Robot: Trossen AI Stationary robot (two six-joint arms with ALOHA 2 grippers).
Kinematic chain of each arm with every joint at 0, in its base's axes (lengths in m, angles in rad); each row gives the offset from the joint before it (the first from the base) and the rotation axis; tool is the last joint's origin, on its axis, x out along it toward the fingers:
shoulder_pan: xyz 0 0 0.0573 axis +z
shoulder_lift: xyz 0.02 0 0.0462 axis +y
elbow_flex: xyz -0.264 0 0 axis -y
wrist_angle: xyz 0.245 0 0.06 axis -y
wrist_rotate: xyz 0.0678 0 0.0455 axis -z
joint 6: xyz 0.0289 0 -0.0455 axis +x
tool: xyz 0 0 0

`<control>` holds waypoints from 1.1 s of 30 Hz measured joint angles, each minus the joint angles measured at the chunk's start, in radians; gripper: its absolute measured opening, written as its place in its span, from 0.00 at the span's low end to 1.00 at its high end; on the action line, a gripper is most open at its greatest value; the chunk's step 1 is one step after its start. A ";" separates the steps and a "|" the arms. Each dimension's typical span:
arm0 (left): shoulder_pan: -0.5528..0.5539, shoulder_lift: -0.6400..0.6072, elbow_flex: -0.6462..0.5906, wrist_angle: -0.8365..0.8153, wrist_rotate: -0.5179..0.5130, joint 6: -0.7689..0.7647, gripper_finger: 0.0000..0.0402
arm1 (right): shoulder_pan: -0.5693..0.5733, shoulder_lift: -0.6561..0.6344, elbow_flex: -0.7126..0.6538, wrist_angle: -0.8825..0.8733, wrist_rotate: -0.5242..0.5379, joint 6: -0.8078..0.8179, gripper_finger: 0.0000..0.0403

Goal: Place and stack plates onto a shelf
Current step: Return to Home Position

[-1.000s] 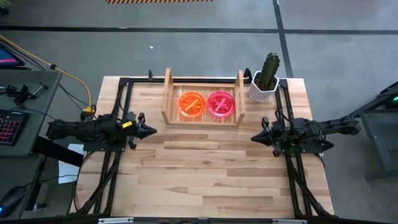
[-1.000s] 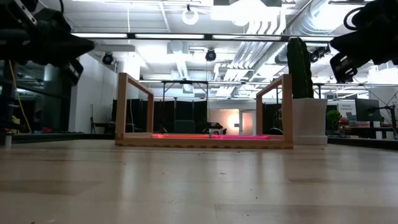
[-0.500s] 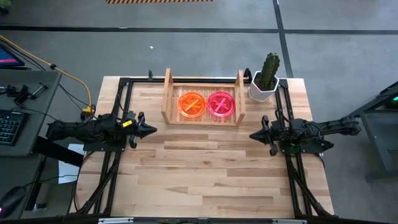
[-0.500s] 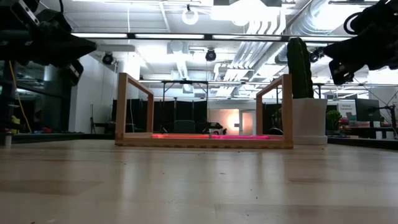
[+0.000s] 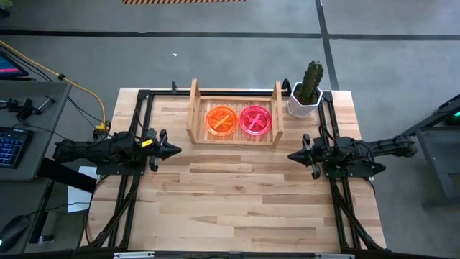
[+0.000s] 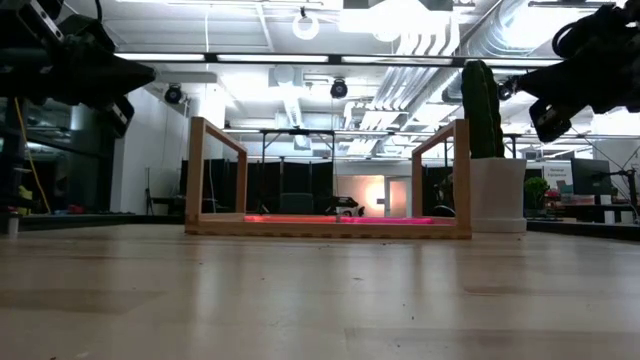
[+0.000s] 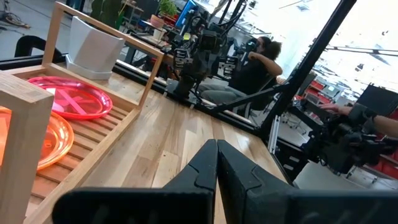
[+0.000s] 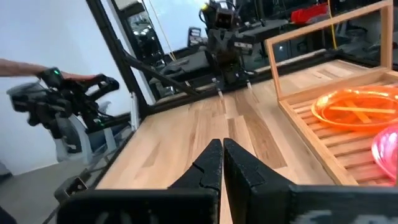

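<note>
Creeping slightly inward since second ago: right gripper (image 5: 291,155) at 3 o'clock, fingers together, empty. At 9 o'clock, left gripper (image 5: 176,150) hovering, fingers together, empty. At 12 o'clock, shelf (image 5: 194,108) holding two stacks: orange plates (image 5: 221,119) left, pink plates (image 5: 255,119) right; count per stack unclear. One cactus pot (image 5: 302,102) at 1 o'clock.

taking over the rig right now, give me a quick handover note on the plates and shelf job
Left gripper: shut, empty, raised over the left side of the table, pointing inward.
Right gripper: shut, empty, raised over the right side, pointing inward.
Plates: orange pile on the left-arm half of the shelf, pink pile beside it on the right-arm half. The count in each pile cannot be told.
The shelf stands at the far edge, next to the cactus pot.
Done: every plate in view is on the shelf.
Left: probably only parking the arms.
</note>
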 joint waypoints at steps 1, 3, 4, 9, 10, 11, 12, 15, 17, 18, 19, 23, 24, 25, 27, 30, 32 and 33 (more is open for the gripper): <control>0.000 0.000 0.000 0.000 0.000 0.000 0.00 | 0.000 -0.012 0.000 0.000 -0.002 0.002 0.00; 0.000 0.000 0.000 0.000 0.000 0.000 0.00 | -0.001 -0.047 0.000 0.000 -0.015 0.000 0.00; 0.000 0.000 0.000 0.000 0.000 0.000 0.01 | -0.001 -0.049 0.000 0.017 -0.015 -0.005 0.00; 0.000 0.000 0.000 0.000 -0.001 0.000 0.01 | -0.001 -0.048 -0.001 0.015 -0.015 -0.004 0.00; 0.000 0.000 0.000 0.000 -0.001 0.000 0.01 | -0.001 -0.045 -0.001 0.015 -0.015 -0.004 0.00; 0.000 0.000 0.000 0.001 -0.001 0.000 0.01 | -0.001 -0.042 -0.001 0.014 -0.015 -0.004 0.00; 0.000 0.000 0.000 0.000 -0.002 0.000 0.01 | -0.001 -0.038 -0.001 0.014 -0.015 -0.004 0.00; -0.001 0.000 -0.001 0.002 -0.003 0.000 0.01 | -0.001 -0.035 -0.001 0.005 -0.015 -0.004 0.00; -0.002 0.003 -0.001 0.001 -0.003 0.000 0.01 | -0.001 -0.035 -0.001 0.000 -0.015 -0.004 0.00; -0.002 0.008 -0.001 0.001 -0.003 0.000 0.01 | -0.001 -0.036 -0.001 -0.001 -0.015 -0.004 0.00; -0.002 0.010 -0.001 0.001 -0.004 0.000 0.01 | -0.001 -0.035 -0.001 -0.001 -0.015 -0.004 0.00; -0.002 0.010 -0.001 0.001 -0.004 0.000 0.01 | -0.001 -0.035 -0.001 -0.001 -0.015 -0.004 0.00; -0.002 0.010 -0.001 0.001 -0.004 0.000 0.01 | -0.001 -0.035 -0.001 -0.001 -0.015 -0.004 0.00; -0.002 0.010 -0.001 0.001 -0.004 0.000 0.01 | -0.001 -0.035 -0.001 -0.001 -0.015 -0.004 0.00; -0.002 0.010 -0.001 0.001 -0.004 0.000 0.01 | -0.001 -0.035 -0.001 -0.001 -0.015 -0.004 0.00; -0.002 0.010 -0.001 0.001 -0.004 0.000 0.01 | -0.001 -0.035 -0.001 -0.001 -0.015 -0.004 0.00; -0.002 0.010 -0.001 0.001 -0.004 0.000 0.01 | -0.001 -0.035 -0.001 -0.001 -0.015 -0.004 0.00; -0.002 0.010 -0.001 0.001 -0.004 0.000 0.01 | -0.001 -0.035 -0.001 -0.001 -0.015 -0.004 0.00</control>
